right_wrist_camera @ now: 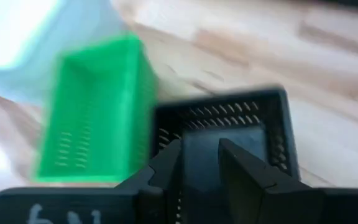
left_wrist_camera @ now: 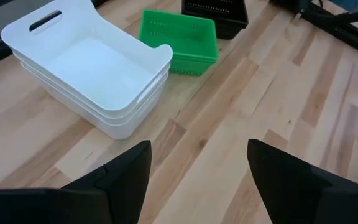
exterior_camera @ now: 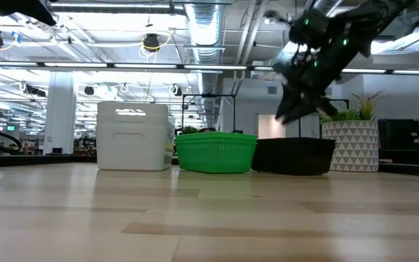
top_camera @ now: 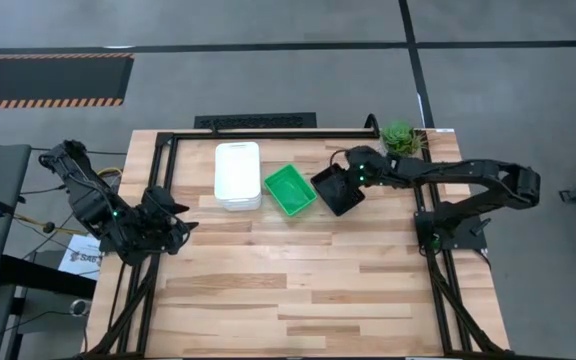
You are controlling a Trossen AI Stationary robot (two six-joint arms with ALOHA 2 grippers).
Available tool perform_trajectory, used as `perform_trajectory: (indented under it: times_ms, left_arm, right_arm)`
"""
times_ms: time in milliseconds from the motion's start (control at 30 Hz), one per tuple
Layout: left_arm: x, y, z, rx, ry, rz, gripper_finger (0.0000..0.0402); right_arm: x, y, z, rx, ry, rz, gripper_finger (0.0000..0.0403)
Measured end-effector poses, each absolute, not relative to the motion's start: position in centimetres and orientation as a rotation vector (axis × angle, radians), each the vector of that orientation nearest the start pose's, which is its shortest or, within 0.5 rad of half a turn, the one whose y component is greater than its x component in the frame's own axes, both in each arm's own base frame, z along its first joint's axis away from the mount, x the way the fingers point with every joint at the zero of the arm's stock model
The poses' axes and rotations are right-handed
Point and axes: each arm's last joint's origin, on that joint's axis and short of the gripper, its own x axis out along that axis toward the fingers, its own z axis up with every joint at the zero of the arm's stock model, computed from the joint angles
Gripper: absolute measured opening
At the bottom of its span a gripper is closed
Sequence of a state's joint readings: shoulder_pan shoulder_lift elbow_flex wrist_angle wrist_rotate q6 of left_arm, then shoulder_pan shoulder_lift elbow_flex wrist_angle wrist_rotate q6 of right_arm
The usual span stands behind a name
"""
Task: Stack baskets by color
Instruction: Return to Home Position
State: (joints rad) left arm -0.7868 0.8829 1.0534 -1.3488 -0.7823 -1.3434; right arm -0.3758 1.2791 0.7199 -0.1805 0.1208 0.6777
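White baskets [top_camera: 238, 175] sit nested in a stack at the table's far middle, the bottom one on the wood. Just right of them is a green basket [top_camera: 290, 190], and right of that a black mesh basket [top_camera: 334, 190], both flat on the table and turned askew. My right gripper [right_wrist_camera: 199, 149] hovers over the black basket [right_wrist_camera: 229, 118], slanting down, with a gap between its fingers. In the low view its fingertips [exterior_camera: 286, 115] stand clear above the black rim [exterior_camera: 294, 140]. My left gripper [left_wrist_camera: 199, 149] waits open at the table's left edge [top_camera: 180, 225].
A small potted plant [top_camera: 400, 137] stands at the far right corner, close behind the black basket. A black frame rail [top_camera: 258, 122] runs along the far edge. The near half of the wooden table [top_camera: 298, 290] is bare.
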Motion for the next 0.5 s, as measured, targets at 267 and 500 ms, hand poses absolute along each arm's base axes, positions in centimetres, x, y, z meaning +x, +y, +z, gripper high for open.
perform_trajectory:
  times_ms: [267, 500]
  left_arm:
    - [9.8, -7.0, 32.6, -0.464, 0.663, 0.485, 0.0254]
    - [9.7, -7.6, 32.3, -0.514, 0.837, 0.402, 0.0254]
  right_arm:
    - [22.4, -8.0, 28.0, 0.630, 0.346, -0.564, 0.0128]
    - [20.1, -6.0, 31.5, 0.586, 0.217, -0.456, 0.0128]
